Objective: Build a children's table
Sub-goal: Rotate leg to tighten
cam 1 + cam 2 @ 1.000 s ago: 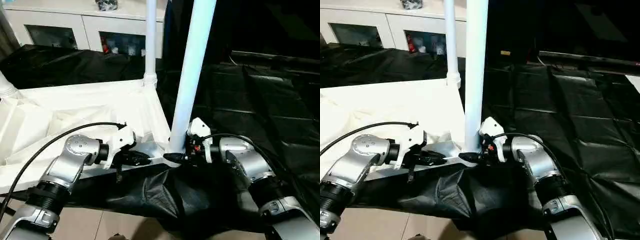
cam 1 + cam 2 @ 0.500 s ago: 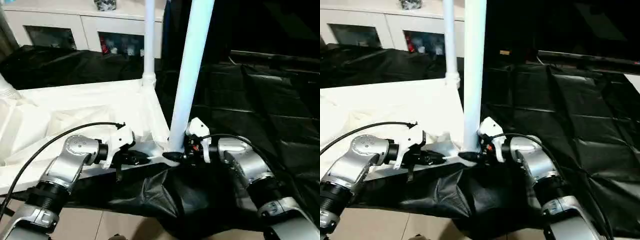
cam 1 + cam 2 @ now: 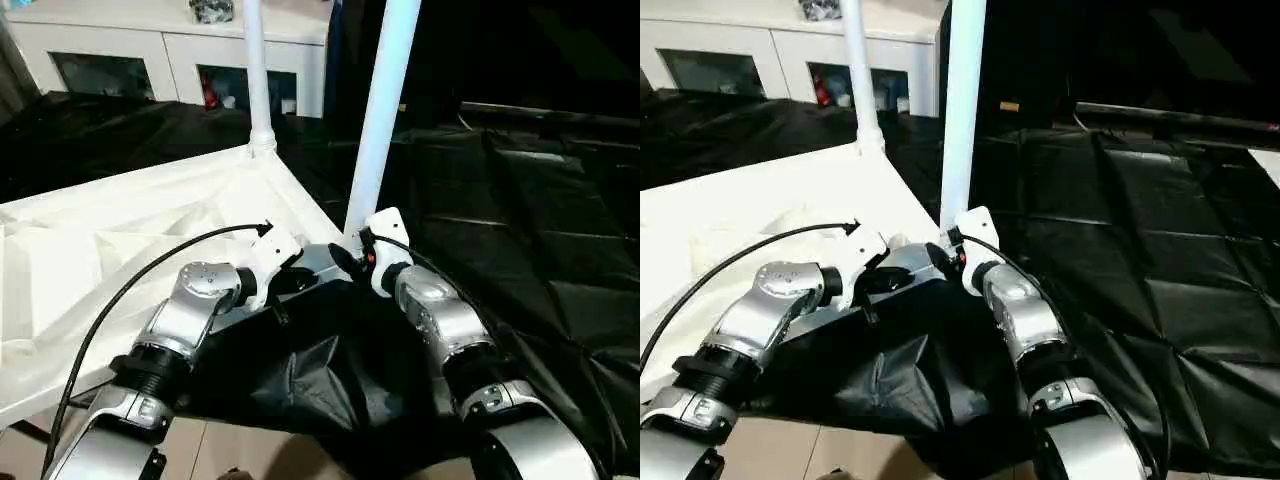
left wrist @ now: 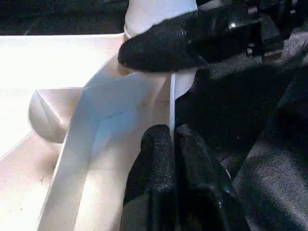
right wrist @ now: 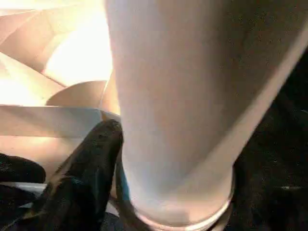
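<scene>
- Both grippers sit further in than a second ago, elbows bent more; near corner of the tabletop (image 3: 130,250) now points toward the robot, though part of that shift is the camera tilting.
- Tabletop lies upside down, ribbed underside up, on black sheeting (image 3: 520,240).
- Near leg (image 3: 380,110) stands upright in the near corner socket; far leg (image 3: 255,70) upright in the next corner behind it.
- Left gripper (image 4: 172,137) fingers pressed together, pinching the thin edge wall of the tabletop just beside the near socket.
- Right gripper (image 3: 345,262) at the base of the near leg, fingers spread around it; one black finger (image 5: 91,163) touches the leg's base.
- White cabinet (image 3: 160,50) with glass doors behind the sheeting.
</scene>
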Controlling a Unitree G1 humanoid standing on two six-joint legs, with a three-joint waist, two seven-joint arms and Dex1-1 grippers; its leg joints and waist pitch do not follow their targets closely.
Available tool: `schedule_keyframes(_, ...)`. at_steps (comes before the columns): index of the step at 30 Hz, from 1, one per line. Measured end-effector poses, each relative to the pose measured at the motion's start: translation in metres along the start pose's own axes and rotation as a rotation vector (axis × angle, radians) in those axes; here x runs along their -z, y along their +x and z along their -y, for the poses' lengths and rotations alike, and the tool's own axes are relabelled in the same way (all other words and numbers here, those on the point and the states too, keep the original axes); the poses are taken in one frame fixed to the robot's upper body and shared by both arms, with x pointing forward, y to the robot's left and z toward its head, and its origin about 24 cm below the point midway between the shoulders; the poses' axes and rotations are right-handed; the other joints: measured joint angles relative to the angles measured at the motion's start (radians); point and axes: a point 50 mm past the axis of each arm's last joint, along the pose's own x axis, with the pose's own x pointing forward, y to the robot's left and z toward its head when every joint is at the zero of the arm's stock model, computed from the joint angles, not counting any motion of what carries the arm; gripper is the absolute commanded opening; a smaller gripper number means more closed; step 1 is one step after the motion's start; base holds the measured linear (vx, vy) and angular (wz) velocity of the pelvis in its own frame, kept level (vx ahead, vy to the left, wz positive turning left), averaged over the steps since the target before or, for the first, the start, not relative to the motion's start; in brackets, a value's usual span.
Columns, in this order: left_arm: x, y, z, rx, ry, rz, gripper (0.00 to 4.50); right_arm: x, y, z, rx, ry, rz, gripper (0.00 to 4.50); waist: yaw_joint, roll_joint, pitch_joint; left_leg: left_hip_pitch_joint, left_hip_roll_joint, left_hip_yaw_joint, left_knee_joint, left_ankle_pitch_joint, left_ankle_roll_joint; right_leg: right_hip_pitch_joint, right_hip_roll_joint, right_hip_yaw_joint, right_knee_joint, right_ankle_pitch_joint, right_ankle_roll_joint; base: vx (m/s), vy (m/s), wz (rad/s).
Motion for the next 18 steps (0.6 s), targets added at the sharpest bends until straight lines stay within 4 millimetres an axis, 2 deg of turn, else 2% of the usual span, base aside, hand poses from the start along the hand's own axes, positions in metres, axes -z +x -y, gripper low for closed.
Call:
schedule_keyframes(5,0.001,-0.005,-0.002,0.028,0.020,-0.005,0.00,0.000,-0.003,0.003,-0.082,-0.060,-0.014,3.91,-0.002,0.000,0.000,0.000,0.000,0.000,0.000,0.000,0.000,0.000,0.000,0.000,0.000,0.000,0.000,0.000,0.000,0.00)
schedule_keyframes(8,0.002,-0.010,-0.001,0.072,0.048,-0.003,0.00,-0.003,-0.008,0.006,-0.140,-0.125,-0.013,3.91,-0.002,0.000,0.000,-0.001,0.000,0.000,-0.001,0.000,0.000,-0.001,0.000,0.000,0.000,0.000,0.000,0.000,0.000,0.00)
schedule_keyframes(11,0.007,-0.024,-0.001,0.130,0.060,-0.003,0.00,-0.007,-0.018,0.009,-0.273,-0.206,-0.001,3.91,-0.002,-0.001,0.001,-0.002,0.000,0.000,-0.001,0.000,0.001,-0.002,0.000,0.000,0.000,-0.001,0.000,0.000,0.000,0.00)
schedule_keyframes(18,0.014,-0.042,0.000,0.244,0.072,-0.016,0.00,-0.016,-0.036,0.014,-0.512,-0.250,0.005,3.91,0.001,-0.004,0.003,-0.002,0.000,0.000,0.000,-0.001,0.001,-0.002,0.000,0.000,0.000,-0.002,0.000,0.000,0.000,0.00)
